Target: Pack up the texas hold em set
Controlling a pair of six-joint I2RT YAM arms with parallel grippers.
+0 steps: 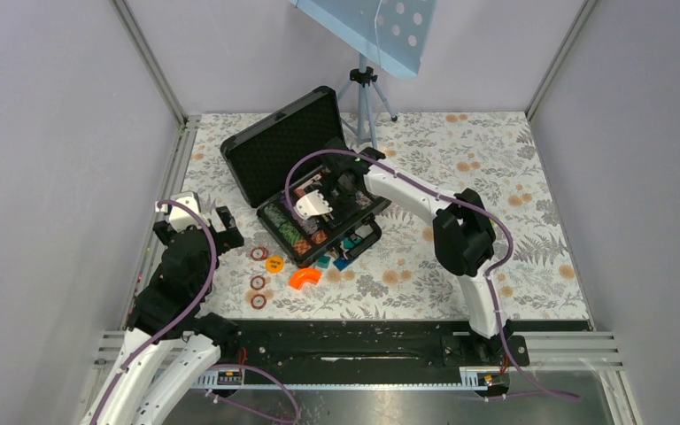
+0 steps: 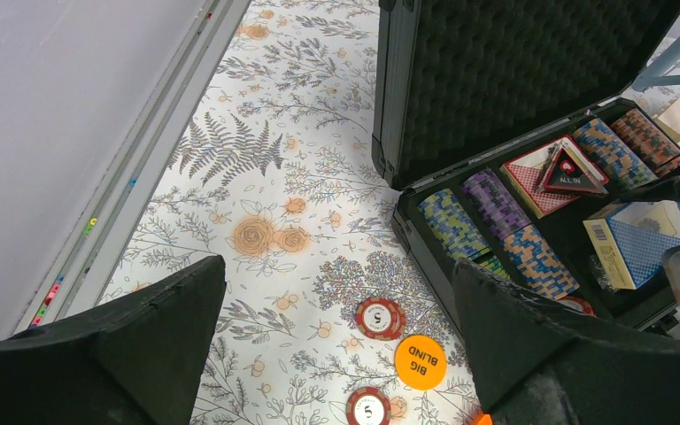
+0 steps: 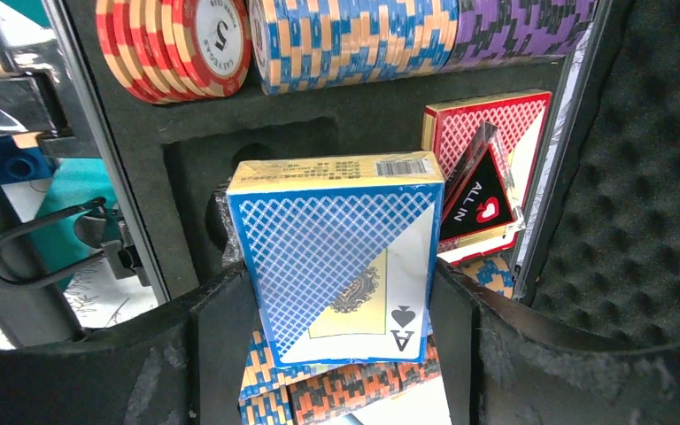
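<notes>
The black briefcase (image 1: 288,150) lies open mid-table, its foam lid (image 2: 513,80) raised. Rows of striped chips (image 3: 354,40) and a red deck (image 3: 496,133) with an ALL IN marker (image 3: 478,199) sit in its tray. My right gripper (image 3: 341,341) is shut on the blue card deck (image 3: 336,257) and holds it over an empty foam slot (image 3: 195,168) beside the red deck. My left gripper (image 2: 341,345) is open and empty above the table left of the case. Loose red chips (image 2: 381,318) (image 2: 368,407) and an orange BIG BLIND button (image 2: 421,361) lie below it.
An orange curved plastic piece (image 1: 304,278) and small teal and blue blocks (image 1: 332,261) lie just in front of the case. A tripod (image 1: 365,93) stands behind the case. A metal rail (image 1: 177,168) runs along the table's left edge.
</notes>
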